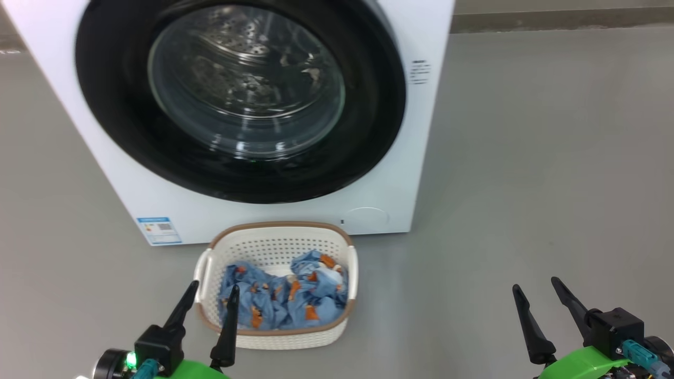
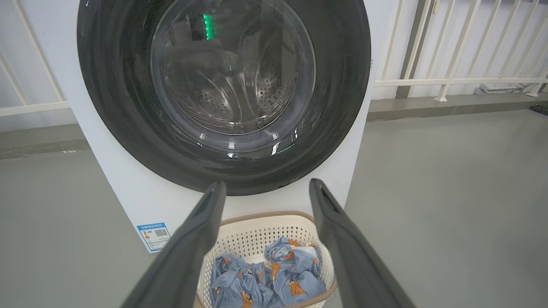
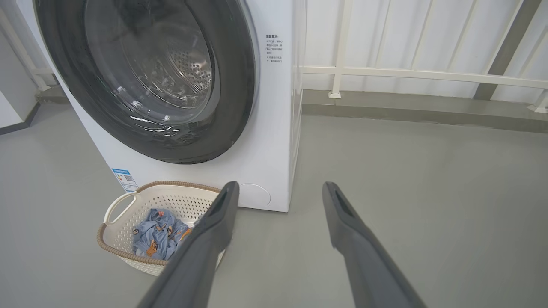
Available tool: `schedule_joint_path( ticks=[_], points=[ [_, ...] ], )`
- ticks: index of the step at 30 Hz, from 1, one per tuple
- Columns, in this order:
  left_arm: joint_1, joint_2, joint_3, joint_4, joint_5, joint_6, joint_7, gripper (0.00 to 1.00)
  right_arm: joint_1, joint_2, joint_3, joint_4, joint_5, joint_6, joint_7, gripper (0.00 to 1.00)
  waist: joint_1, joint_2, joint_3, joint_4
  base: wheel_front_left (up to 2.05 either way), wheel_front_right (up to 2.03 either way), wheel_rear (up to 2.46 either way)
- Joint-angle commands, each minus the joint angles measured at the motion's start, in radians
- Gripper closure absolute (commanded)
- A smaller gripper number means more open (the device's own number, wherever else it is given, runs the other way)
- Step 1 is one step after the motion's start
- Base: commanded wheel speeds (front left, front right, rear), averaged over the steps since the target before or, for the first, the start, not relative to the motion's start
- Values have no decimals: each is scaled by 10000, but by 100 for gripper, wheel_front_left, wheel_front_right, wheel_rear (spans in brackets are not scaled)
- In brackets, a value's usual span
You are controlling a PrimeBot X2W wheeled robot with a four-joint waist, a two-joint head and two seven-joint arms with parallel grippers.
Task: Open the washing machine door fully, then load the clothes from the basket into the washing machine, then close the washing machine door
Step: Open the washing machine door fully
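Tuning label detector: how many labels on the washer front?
2. A blue energy sticker at the lower left of the washing machine; a printed text block on its right edge. Front's top is cropped; more may be hidden.

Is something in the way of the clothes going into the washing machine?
Yes. The washing machine door is shut, so the clothes in the basket in front of it cannot go in until it is opened.

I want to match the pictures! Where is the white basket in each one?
Head view: basket at bottom middle, beside the left gripper.
Left wrist view: basket at bottom middle, between that gripper's fingers.
Right wrist view: basket at lower left.
Shared landmark: the blue sticker low on the washing machine.
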Motion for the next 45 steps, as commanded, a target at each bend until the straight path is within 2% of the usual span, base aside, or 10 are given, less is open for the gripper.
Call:
schedule_joint_path(
  ticks=[1,10,31,32,45],
  points=[
    [-466,189,312,-275,-25,44,-129,0,-238,-121,182,-240,15,16,-104,0,0,0,-1,4,87,87,-173],
    [-430,212,274,-201,-9,105,-165,0,-271,-143,204,-250,56,16,-139,0,0,0,-54,3,51,51,-101],
    [-427,257,237,-111,-169,223,-192,0,-244,-139,250,-296,109,16,-147,0,0,0,-106,-70,1,1,-2],
    [-429,257,232,-104,-176,229,-192,0,-247,-137,263,-288,151,16,-139,100,0,0,-109,-70,0,0,0],
    [-471,275,161,-100,-225,294,-201,0,-339,-240,388,-242,470,16,-31,100,0,0,-59,-66,0,0,0]
  ],
)
